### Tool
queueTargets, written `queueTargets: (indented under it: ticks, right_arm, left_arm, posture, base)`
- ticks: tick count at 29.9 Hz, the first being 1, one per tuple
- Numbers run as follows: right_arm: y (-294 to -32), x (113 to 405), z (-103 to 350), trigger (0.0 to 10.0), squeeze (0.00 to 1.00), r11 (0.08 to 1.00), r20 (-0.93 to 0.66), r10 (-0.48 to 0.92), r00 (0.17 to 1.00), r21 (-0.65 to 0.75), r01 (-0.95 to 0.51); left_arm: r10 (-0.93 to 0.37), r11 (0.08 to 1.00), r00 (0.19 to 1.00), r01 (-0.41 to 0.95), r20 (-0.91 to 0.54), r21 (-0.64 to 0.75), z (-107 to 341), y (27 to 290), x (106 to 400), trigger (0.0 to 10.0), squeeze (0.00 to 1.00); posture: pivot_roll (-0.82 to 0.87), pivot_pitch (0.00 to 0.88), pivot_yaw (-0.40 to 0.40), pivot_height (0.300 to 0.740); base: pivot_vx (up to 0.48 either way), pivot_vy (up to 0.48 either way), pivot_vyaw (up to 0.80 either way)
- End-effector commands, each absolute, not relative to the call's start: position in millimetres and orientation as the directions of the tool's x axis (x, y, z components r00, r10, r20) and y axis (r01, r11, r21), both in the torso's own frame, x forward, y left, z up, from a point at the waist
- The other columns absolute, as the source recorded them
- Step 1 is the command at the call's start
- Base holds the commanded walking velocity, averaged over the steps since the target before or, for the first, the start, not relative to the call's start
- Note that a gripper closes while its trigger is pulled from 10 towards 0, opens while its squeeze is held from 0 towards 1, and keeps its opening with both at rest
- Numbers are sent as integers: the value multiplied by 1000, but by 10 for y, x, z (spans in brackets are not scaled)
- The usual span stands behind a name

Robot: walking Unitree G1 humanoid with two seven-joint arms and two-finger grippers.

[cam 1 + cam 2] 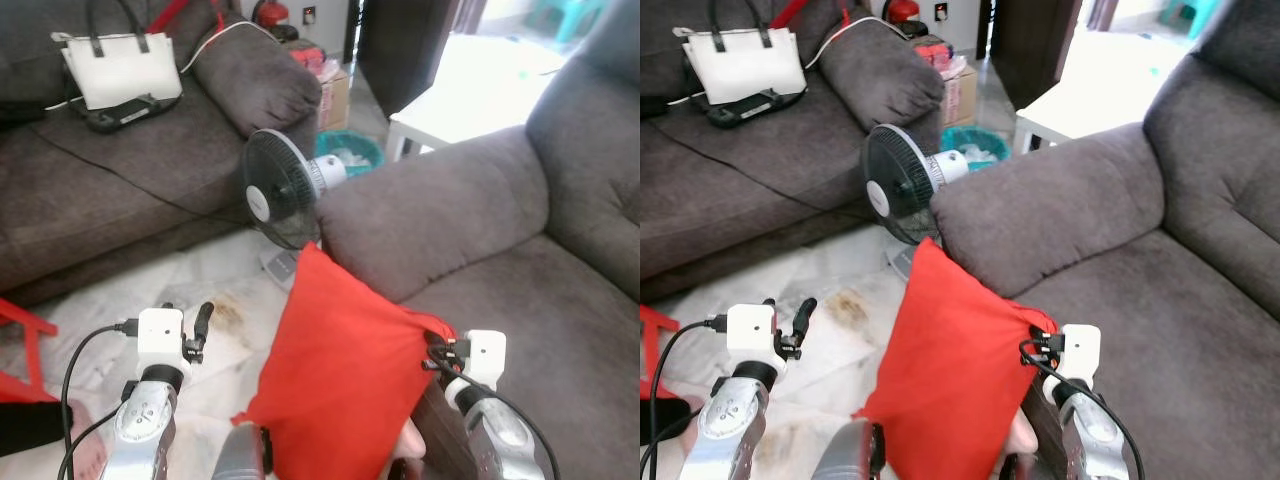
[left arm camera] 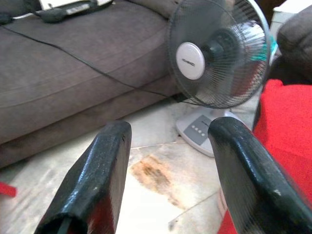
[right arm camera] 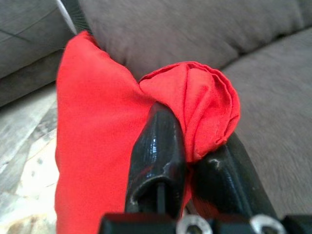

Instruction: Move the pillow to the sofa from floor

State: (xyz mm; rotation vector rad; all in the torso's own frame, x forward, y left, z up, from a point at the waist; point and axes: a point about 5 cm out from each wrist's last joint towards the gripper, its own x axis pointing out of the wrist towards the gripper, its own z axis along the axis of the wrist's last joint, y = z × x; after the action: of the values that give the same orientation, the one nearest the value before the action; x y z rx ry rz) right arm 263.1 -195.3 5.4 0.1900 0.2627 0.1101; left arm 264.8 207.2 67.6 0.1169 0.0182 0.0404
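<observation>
Pillow (image 1: 340,370) corner pinched in right claw (image 3: 187,163), lower edge cut off; left claw (image 2: 168,170) wide, holding nothing.

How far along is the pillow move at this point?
Done: the right gripper has pinched a corner of the red pillow and raised it beside the sofa arm. In hand: the pillow hangs at the seat's front edge, not yet resting on the cushion. Left: carry it over the seat and release. The left gripper is open over the floor, near the fan.
</observation>
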Motion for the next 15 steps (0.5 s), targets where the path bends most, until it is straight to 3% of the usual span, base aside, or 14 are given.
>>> queueTargets:
  ticks: [1,15]
  right_arm:
    - [-2118,2766,267,10000,0,983,-151,66,986,179,-38]
    - [-2131,2786,273,10000,0,981,-149,52,987,191,-23]
  left_arm:
    - [39,992,999,-35,-32,121,659,2076,2631,10000,0]
    - [31,992,999,-27,-34,127,664,2083,2642,10000,0]
  posture:
    - [158,60,-74,672]
    - [163,56,-68,672]
  base:
    - [0,0,0]
    - [0,0,0]
